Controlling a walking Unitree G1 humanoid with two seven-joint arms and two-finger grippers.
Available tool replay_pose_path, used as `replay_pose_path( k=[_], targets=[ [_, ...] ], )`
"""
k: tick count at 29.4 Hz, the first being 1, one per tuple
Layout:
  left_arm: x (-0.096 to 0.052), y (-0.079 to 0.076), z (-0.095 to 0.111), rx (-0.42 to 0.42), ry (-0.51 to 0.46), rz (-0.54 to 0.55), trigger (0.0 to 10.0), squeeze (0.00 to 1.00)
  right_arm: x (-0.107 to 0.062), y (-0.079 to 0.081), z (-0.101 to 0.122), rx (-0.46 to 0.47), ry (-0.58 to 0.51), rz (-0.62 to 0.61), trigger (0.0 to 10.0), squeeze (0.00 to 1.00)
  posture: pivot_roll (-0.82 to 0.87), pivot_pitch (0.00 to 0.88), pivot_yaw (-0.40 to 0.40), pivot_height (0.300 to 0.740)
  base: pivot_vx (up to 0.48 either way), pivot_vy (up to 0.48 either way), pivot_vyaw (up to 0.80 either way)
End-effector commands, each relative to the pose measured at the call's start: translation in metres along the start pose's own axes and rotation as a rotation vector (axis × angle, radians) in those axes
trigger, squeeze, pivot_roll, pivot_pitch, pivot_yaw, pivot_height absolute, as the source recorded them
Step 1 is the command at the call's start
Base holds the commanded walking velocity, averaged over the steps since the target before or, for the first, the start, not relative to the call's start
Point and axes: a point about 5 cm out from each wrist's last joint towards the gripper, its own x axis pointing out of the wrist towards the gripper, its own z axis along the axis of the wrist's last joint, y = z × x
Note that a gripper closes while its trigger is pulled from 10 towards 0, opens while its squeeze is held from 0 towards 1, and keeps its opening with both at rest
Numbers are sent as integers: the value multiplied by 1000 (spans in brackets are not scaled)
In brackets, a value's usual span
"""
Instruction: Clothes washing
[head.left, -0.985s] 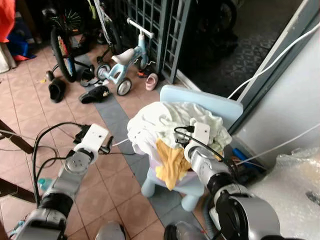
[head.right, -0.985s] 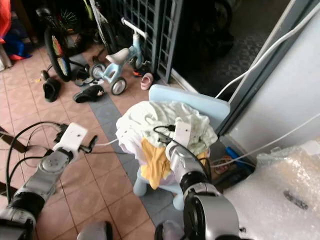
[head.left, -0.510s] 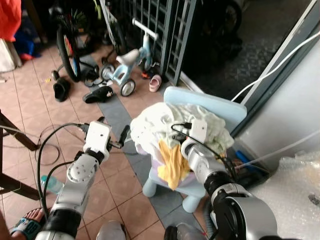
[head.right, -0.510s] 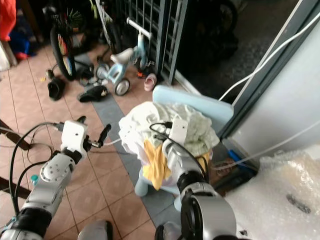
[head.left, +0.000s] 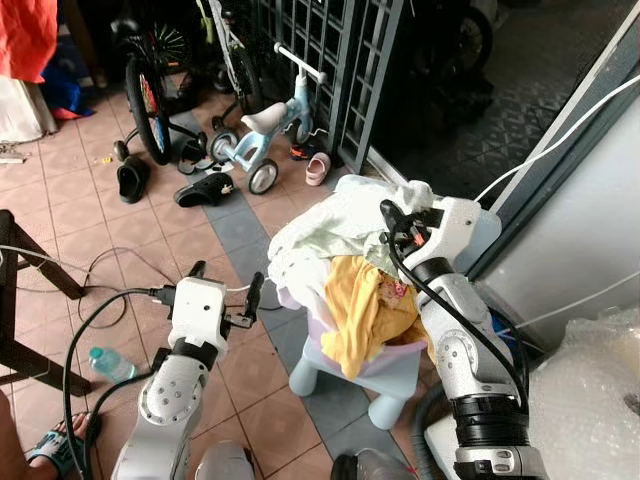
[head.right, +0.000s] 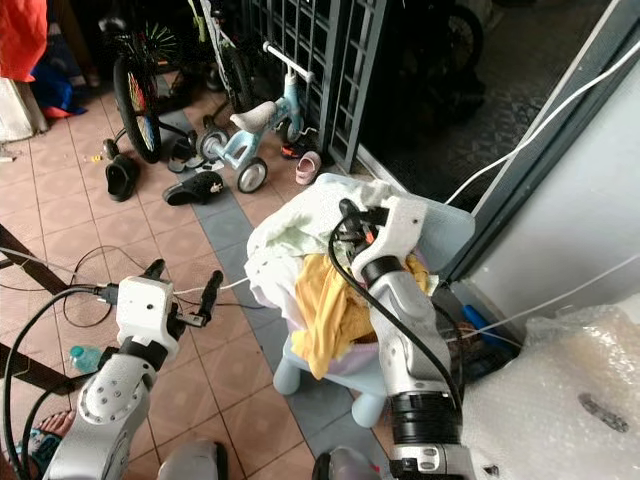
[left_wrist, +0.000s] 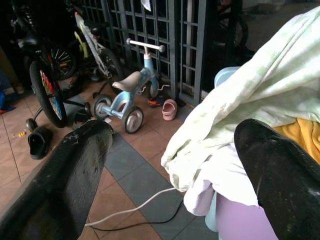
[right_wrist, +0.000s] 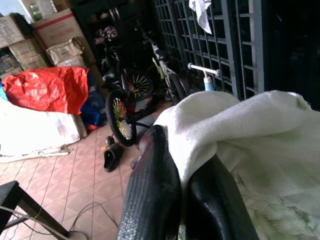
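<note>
- The right gripper (right_wrist: 182, 192) pinches a pale green cloth (head.left: 330, 225) at the top of the clothes pile (head.left: 350, 290); its fingers are tight on it
- The pile sits on a small blue chair (head.left: 385, 375)
- The left gripper (head.left: 222, 288) is wide apart, just beside the pile, not touching

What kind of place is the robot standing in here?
Probably a home's porch or storage area: bicycle, child's balance bike and sandals by a metal gate, with laundry on a small chair.
</note>
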Motion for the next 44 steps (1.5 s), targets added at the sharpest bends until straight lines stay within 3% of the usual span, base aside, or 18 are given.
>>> replay_pose_path(
  k=[1,3,5,7,8,11,16,26,39,44],
  targets=[
    [3,-1,7,-6,-6,22,10000,0,-12,1,10,-41,-35,24,0,0,-3,0,-42,740,0,0,0],
    [5,-9,7,-1,4,11,10000,0,-39,-19,-5,-126,3,-71,0,0,-7,0,-37,740,0,0,0],
    [3,-10,5,13,20,11,10000,0,-50,-22,-10,-127,32,-116,0,0,-18,0,-22,740,0,0,0],
    [4,-12,4,2,37,-18,10000,0,-54,-19,-17,-156,65,-138,10000,0,-28,0,-5,740,0,0,0],
    [6,-13,4,-1,40,-29,10000,0,-54,-17,-17,-159,74,-142,10000,0,-28,0,-5,740,0,0,0],
    [17,-11,8,19,24,-24,10000,0,-34,-3,-8,-221,31,-94,10000,0,-37,0,22,740,0,0,-800],
    [20,-12,9,23,26,-17,10000,0,-23,-10,0,-237,-1,-120,10000,0,-29,0,16,740,0,0,-800],
    [20,-12,8,16,36,-6,10000,0,-16,-11,0,-255,-2,-120,10000,0,-20,0,2,740,-268,0,-777],
    [21,-15,7,16,45,-25,10000,0,-14,-13,1,-274,1,-149,10000,0,-33,0,-2,740,-273,0,0],
    [22,-15,8,21,38,-28,10000,0,-8,-15,5,-290,-10,-174,10000,0,-35,0,-10,740,-107,0,-734]
  ],
)
